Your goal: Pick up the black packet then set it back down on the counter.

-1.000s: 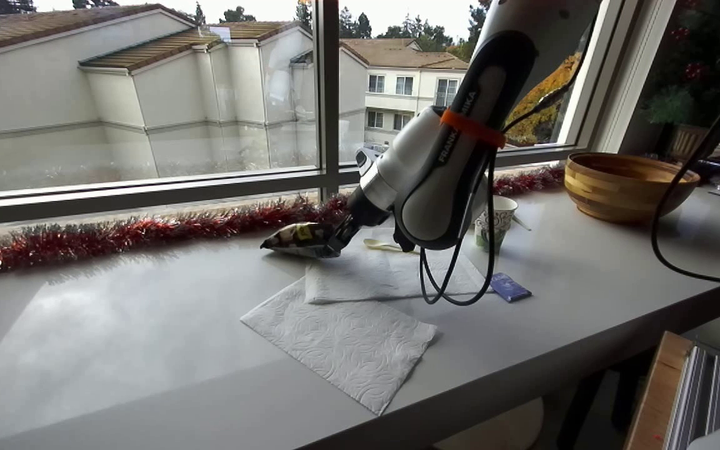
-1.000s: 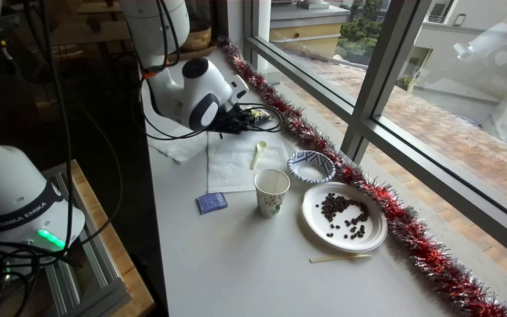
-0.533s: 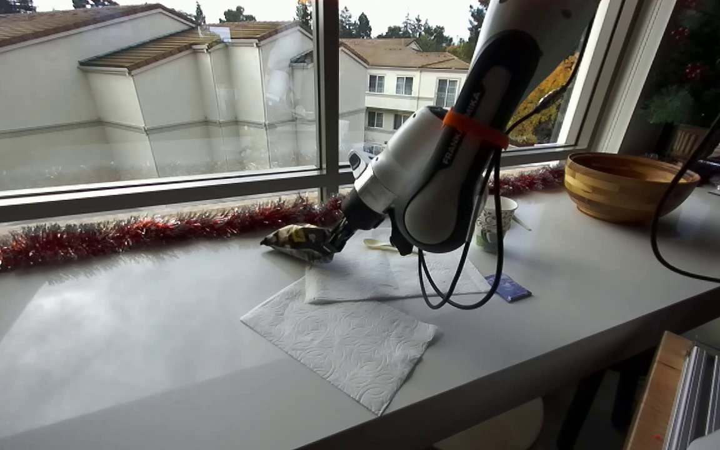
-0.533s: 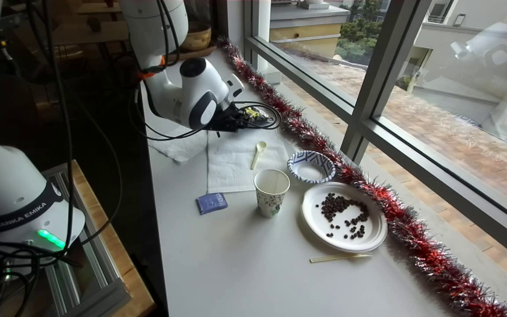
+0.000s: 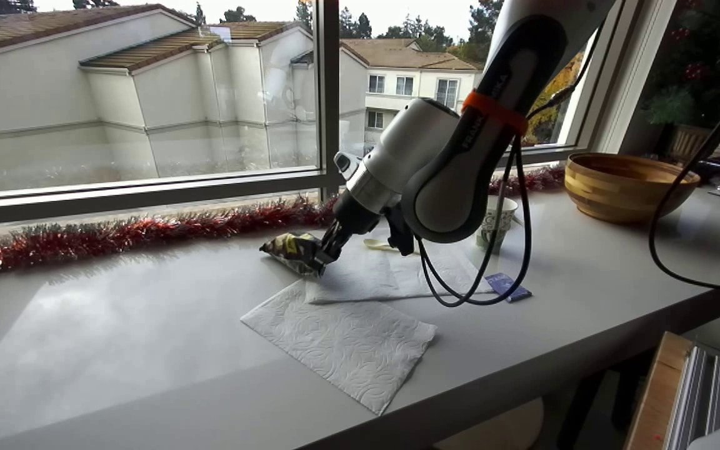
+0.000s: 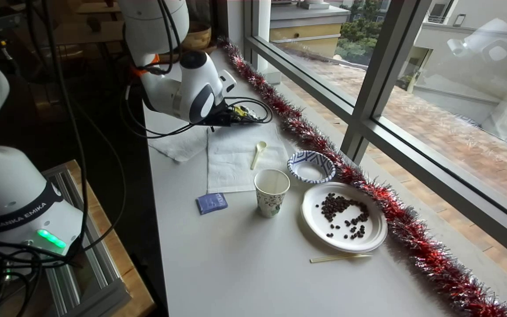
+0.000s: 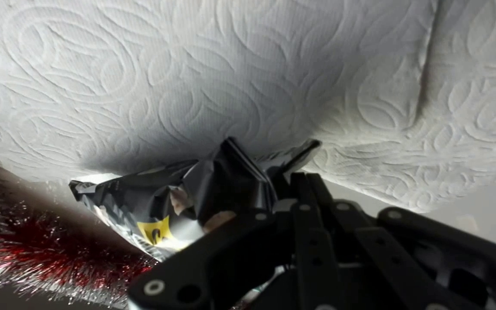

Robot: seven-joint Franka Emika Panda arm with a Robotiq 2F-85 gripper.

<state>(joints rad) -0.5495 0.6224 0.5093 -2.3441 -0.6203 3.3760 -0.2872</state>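
The black packet [image 5: 286,251], dark and crinkly with a yellow mark, lies low over the counter [image 5: 166,387] by the napkins; it also shows in an exterior view [image 6: 242,112]. I cannot tell whether it touches the counter. My gripper [image 5: 322,257] reaches down tilted at the packet's near end. In the wrist view the fingers [image 7: 307,176] are nearly together, and the packet [image 7: 162,206] extends left from them, its folded edge at the fingertips. The pinched part is hidden behind the finger. In an exterior view the gripper [image 6: 231,116] is partly behind its cables.
White napkins [image 5: 360,350] lie under and near the gripper. A pale spoon [image 6: 259,154], paper cup [image 6: 272,193], patterned bowl [image 6: 311,166], plate with beans [image 6: 313,229] and blue packet [image 6: 211,203] stand nearby. Red tinsel [image 5: 116,240] runs along the window. A wooden bowl [image 5: 622,187] stands farther along.
The gripper has moved away from the window, slightly lower in one view, and the packet's held end has moved with it. The packet has turned, its pointed far end staying nearly in place.
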